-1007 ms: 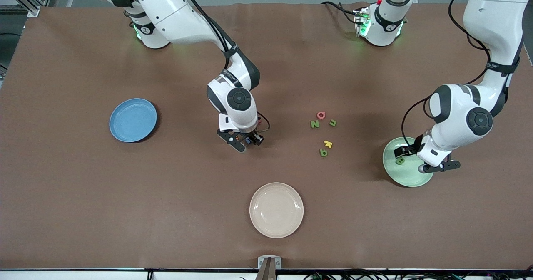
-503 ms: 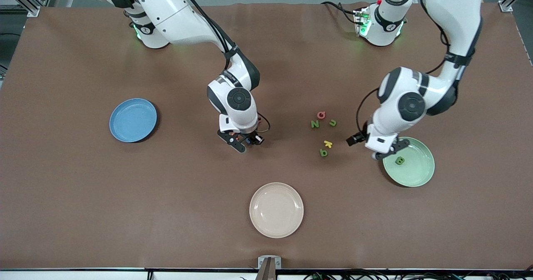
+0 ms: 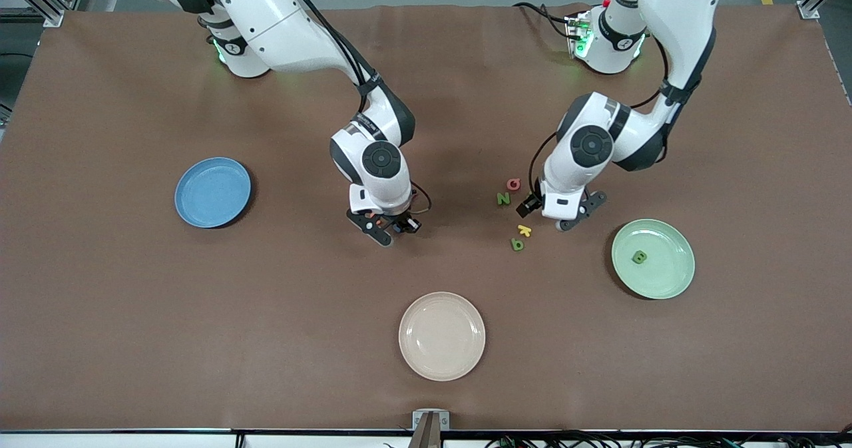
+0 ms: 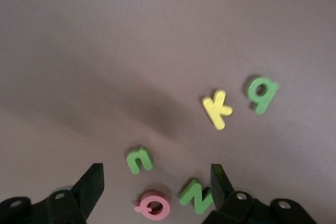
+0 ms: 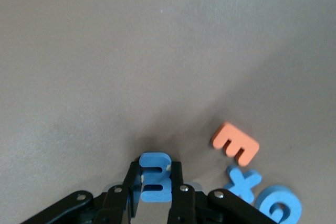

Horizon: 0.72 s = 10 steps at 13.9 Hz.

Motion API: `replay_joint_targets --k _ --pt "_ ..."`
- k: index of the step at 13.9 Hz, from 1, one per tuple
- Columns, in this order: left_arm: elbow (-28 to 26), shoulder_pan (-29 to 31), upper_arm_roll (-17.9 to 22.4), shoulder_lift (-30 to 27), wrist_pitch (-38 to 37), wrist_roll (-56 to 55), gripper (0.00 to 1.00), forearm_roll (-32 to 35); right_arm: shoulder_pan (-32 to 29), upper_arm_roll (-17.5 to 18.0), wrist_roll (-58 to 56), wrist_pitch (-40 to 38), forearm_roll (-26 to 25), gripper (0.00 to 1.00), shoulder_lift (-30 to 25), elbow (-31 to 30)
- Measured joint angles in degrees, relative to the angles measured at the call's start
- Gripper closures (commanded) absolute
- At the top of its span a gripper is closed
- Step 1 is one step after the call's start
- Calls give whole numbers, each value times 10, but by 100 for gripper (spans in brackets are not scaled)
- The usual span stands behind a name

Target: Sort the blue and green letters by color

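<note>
My right gripper [image 3: 388, 225] is low over the table's middle, shut on a light blue E [image 5: 155, 178]. A blue x [image 5: 242, 182] and a blue G [image 5: 279, 209] lie beside it; the arm hides them in the front view. My left gripper [image 3: 559, 215] is open over the letter cluster, its jaws [image 4: 156, 182] apart over the green u [image 4: 139, 159] and green N [image 4: 197, 196] [image 3: 503, 198]. A green b [image 3: 517, 243] [image 4: 261, 93] lies nearer the camera. A green B [image 3: 639, 257] lies in the green plate [image 3: 669, 271].
A pink Q [image 3: 513, 184] [image 4: 153, 205] and a yellow k [image 3: 524, 230] [image 4: 217, 108] lie among the green letters. An orange E [image 5: 235, 144] lies by the blue ones. A blue plate [image 3: 213, 192] sits toward the right arm's end. A beige plate [image 3: 442, 335] sits nearest the camera.
My left arm has swung from over the green plate to over the letter cluster, and now hides the green u in the front view. My right gripper has barely moved.
</note>
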Motion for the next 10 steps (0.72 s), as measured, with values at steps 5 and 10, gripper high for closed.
replay_joint_targets --k 5,10 --pt "-12 -6 1 14 12 -88 20 46 -76 -9 -177 -107 0 98 -73 -5" --pt "-16 -5 2 27 13 -117 33 57 -196 -10 -414 -116 0 98 -211 -150"
